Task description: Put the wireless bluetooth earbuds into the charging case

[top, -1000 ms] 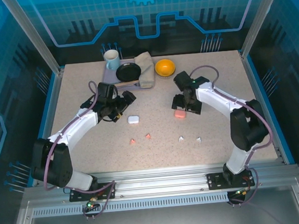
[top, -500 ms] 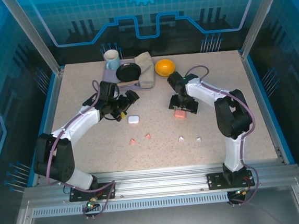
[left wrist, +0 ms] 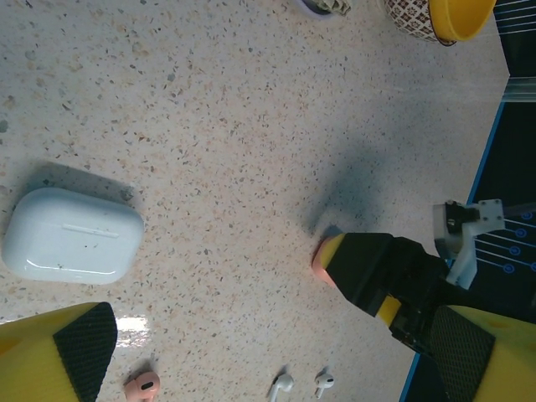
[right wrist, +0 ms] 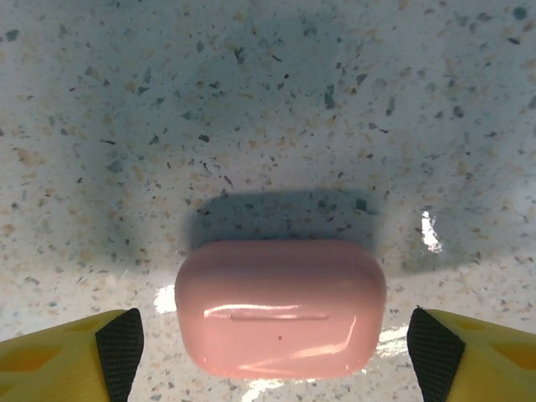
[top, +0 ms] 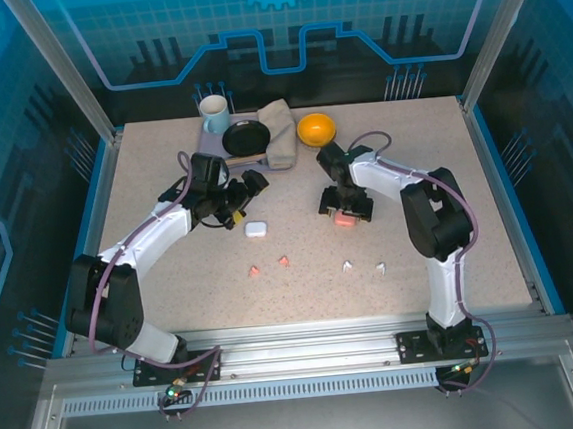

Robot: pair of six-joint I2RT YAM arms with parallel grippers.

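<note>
The right jaws stand wide on either side of the closed pink case [right wrist: 280, 306] on the bench [top: 314, 302]. The left jaws gape wide beside the closed white case [top: 256, 229]. Two pink earbuds [top: 254, 270] and two white earbuds [top: 347, 265] lie loose nearer the arm bases.

Table [top: 314, 302], seen from above. A mug [top: 214, 111], a dish [top: 247, 138] resting on a cloth [top: 282, 140], and a bowl [top: 316, 129] stood from left to right along the far edge. The left-hand case [top: 256, 229] and right-hand case [top: 344, 219] lay mid-table, well apart. Nearer the arm bases, the left earbud pair [top: 254, 270] and right earbud pair [top: 347, 265] formed one row.
</note>
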